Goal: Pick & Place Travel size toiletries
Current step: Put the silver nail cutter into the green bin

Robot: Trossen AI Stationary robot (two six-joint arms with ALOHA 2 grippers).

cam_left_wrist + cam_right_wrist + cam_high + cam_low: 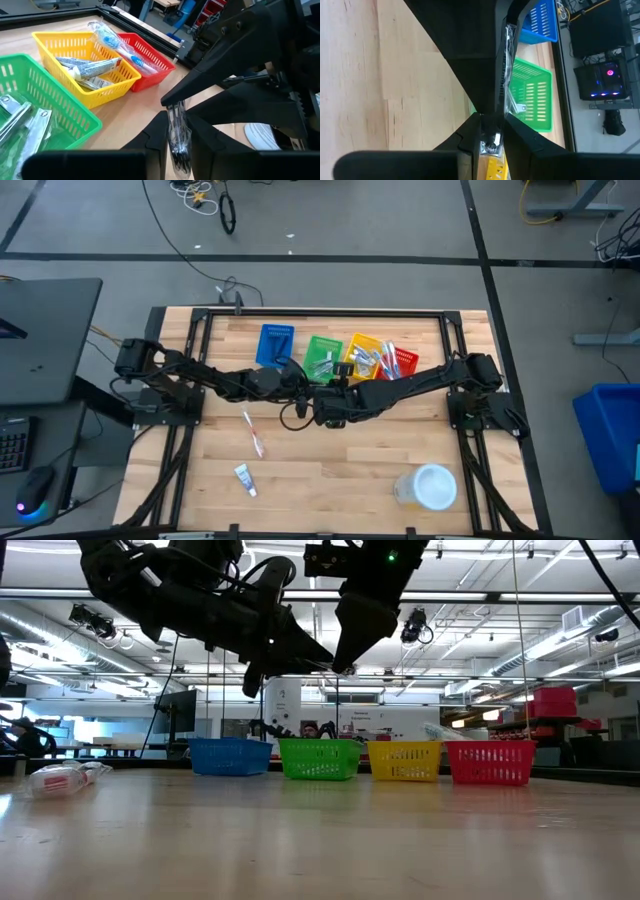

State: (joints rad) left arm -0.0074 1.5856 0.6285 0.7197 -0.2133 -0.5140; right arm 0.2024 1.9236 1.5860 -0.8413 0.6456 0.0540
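Note:
A slim dark toiletry in a clear wrapper [177, 135] hangs above the middle of the table, between my two grippers. My left gripper [303, 391] reaches in from the table's left and is shut on it. My right gripper [322, 396] comes from the right, slanting down, and is shut on the same item. Low down they show as the left gripper [300, 652] and the right gripper [345, 662]. A white tube [245, 478] and a toothbrush [253, 435] lie flat on the near left of the table. My left gripper pinches the wrapped toiletry's near part [179, 150] between its two fingers, coming nearly level from the table's left. The item is clear of the table. My right gripper pinches the wrapper's other end [494, 131] between its fingertips [172, 100], slanting down from the table's right. The wrapped item runs on past those fingers toward my left gripper.
Along the far edge stand a blue basket [276, 343], a green basket [322, 358] with wrapped nail clippers, a yellow basket [60, 45] with tubes and a red basket [150, 50] with toothbrushes. A large round translucent container [428, 487] stands near right. Bare wood lies at the near middle.

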